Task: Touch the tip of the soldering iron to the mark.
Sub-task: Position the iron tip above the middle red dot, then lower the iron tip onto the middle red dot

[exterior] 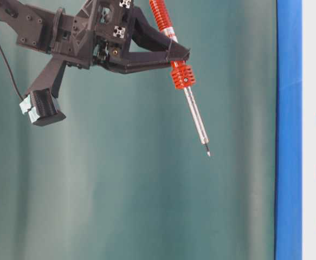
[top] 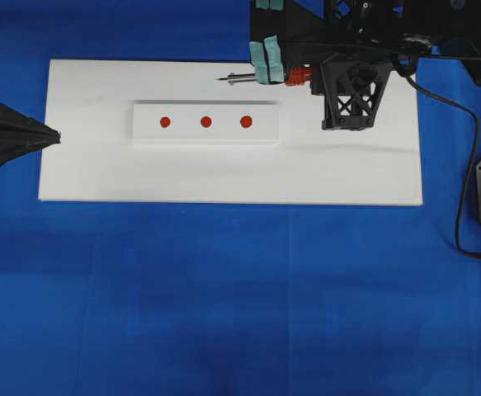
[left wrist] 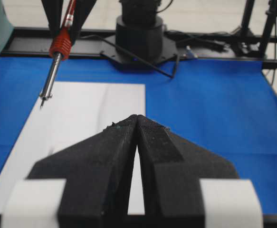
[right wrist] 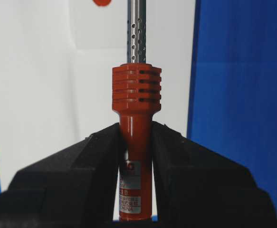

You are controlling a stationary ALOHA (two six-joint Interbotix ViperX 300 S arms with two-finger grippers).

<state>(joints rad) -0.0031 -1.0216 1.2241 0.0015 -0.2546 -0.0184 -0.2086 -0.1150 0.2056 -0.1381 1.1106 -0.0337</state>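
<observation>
Right gripper (right wrist: 136,142) is clamping the soldering iron (right wrist: 135,107); grasp done. The tip (top: 220,80) is hanging clear of the mark (top: 206,122); contact remaining. Left gripper (left wrist: 137,124) is sitting closed, empty.

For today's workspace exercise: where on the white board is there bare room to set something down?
Bare: the white board strip in front of the white block, and its left end before the left gripper. Crowded: the back right corner under the right gripper holding the soldering iron.
</observation>
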